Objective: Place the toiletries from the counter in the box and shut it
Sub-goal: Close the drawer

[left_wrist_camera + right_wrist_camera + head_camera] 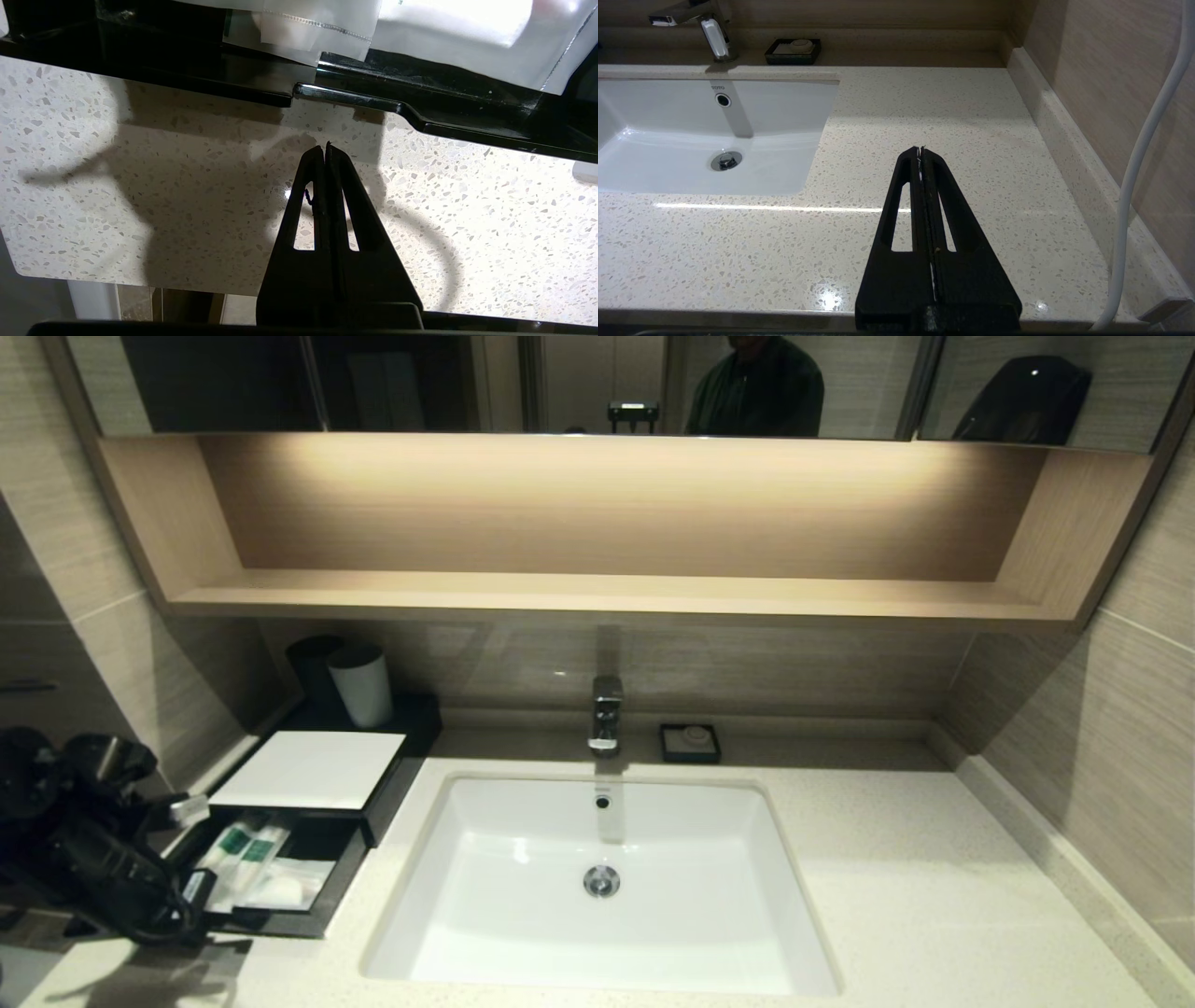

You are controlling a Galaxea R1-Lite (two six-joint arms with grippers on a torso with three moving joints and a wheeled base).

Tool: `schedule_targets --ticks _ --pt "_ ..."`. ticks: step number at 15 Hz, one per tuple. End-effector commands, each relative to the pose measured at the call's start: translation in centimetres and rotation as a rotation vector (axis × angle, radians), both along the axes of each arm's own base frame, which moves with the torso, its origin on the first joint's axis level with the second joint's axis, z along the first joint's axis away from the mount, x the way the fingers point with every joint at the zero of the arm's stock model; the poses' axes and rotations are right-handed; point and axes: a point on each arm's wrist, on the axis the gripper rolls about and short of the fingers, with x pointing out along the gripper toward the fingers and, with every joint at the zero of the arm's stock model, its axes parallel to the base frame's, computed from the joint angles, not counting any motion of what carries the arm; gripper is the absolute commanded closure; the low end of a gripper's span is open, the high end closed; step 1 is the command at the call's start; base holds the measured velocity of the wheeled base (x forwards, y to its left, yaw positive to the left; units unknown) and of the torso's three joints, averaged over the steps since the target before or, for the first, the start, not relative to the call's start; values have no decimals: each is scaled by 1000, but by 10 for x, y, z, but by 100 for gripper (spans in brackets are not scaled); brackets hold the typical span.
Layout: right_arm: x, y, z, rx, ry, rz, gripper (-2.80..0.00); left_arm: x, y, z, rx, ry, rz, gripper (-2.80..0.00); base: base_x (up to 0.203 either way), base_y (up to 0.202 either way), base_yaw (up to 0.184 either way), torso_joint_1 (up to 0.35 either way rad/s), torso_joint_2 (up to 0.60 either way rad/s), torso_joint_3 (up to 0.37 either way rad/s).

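The black box [308, 770] with a white top panel stands at the counter's [887, 877] left end. Its front drawer [280, 919] is pulled out. The clear-wrapped toiletries [266, 868] lie inside it: long narrow packets and a square one with a white round item. They also show in the left wrist view [458, 37]. My left gripper [324, 147] is shut and empty, just above the counter, a short way in front of the drawer's slot handle [345, 95]. My left arm [93, 849] is at the far left. My right gripper [920, 149] is shut and empty above the counter, right of the basin.
The white basin [597, 887] with a faucet [606, 714] is set in the middle. A small black dish [690, 743] sits behind it. A white cup [361, 684] and a black cup [313, 667] stand on the rear part of the box. A wooden shelf [607, 593] hangs above.
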Motion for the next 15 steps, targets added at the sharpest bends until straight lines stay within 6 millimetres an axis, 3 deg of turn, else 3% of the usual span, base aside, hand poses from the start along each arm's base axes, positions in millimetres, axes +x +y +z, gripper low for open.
schedule_targets --ticks 1,15 --pt "0 0 0 0 0 1 0 1 0 0 0 1 -4 0 0 0 0 0 0 0" --pt "0 0 0 0 0 0 0 18 4 -4 20 -51 -11 0 0 0 0 0 0 0"
